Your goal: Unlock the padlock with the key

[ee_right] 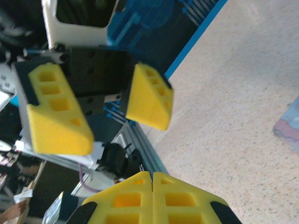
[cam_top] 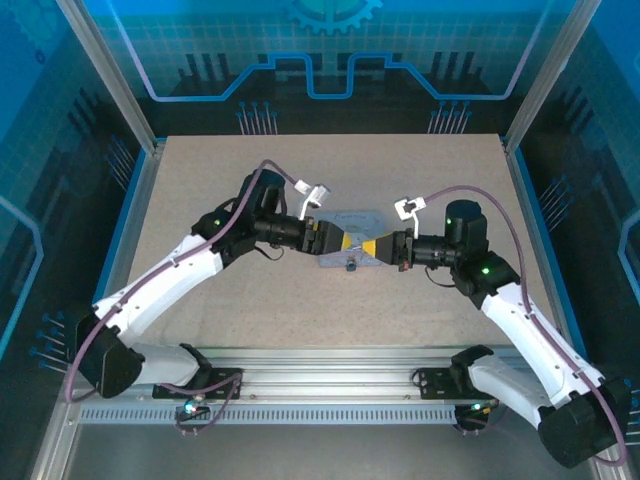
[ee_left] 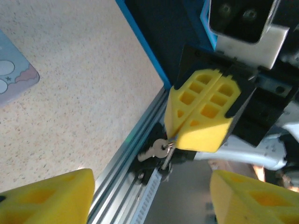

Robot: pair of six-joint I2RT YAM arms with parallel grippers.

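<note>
Left gripper fingers apart, holding nothing, over left end of pastel tin; padlock, small and dark, on tabletop at tin's near edge; right gripper pressed together, tips pinching the key, which hangs beneath.

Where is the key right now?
In the left wrist view the key is mid-frame, pinched at the tips of the shut right tool, which faces the open left tool.
</note>
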